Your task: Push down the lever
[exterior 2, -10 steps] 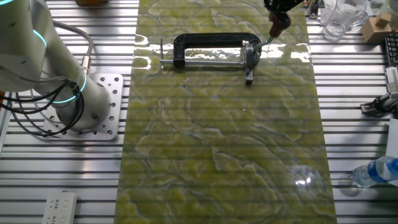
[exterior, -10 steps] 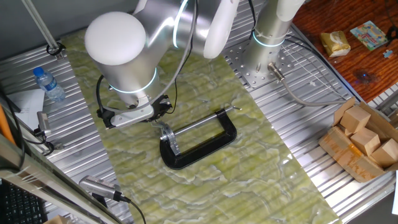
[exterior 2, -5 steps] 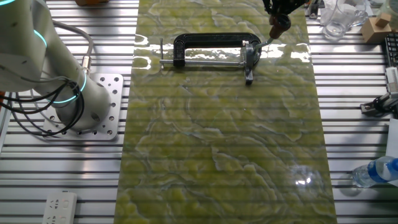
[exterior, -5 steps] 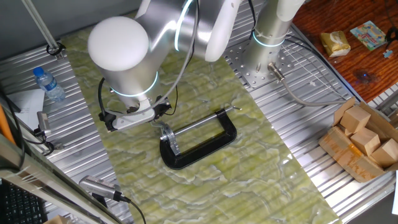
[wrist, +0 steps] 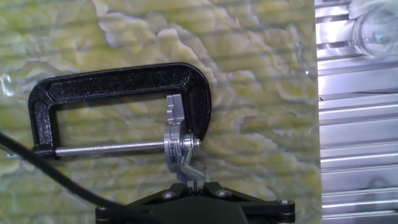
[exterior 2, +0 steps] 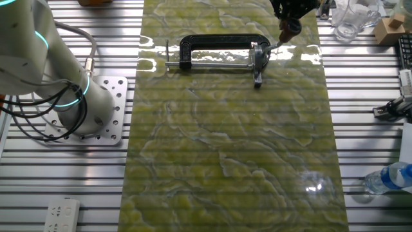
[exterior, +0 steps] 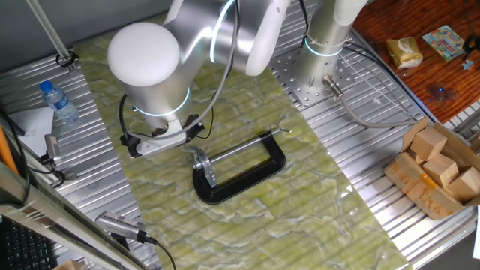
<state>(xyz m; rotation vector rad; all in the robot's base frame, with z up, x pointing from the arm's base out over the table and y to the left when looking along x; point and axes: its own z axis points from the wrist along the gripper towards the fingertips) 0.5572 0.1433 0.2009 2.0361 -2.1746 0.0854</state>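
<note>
The Flexiv Rizon arm (exterior: 202,45) rises from its base plate (exterior 2: 106,113) near one long edge of the table and reaches across to the opposite side. Its large white wrist joint (exterior: 146,64) hangs low over the tabletop, with cyan light rings glowing at the joints. The gripper (exterior 2: 288,26) points down near the far edge of the mat. In the hand view only its dark body (wrist: 199,202) shows along the bottom edge; whether the fingers are parted or closed cannot be told.
</note>
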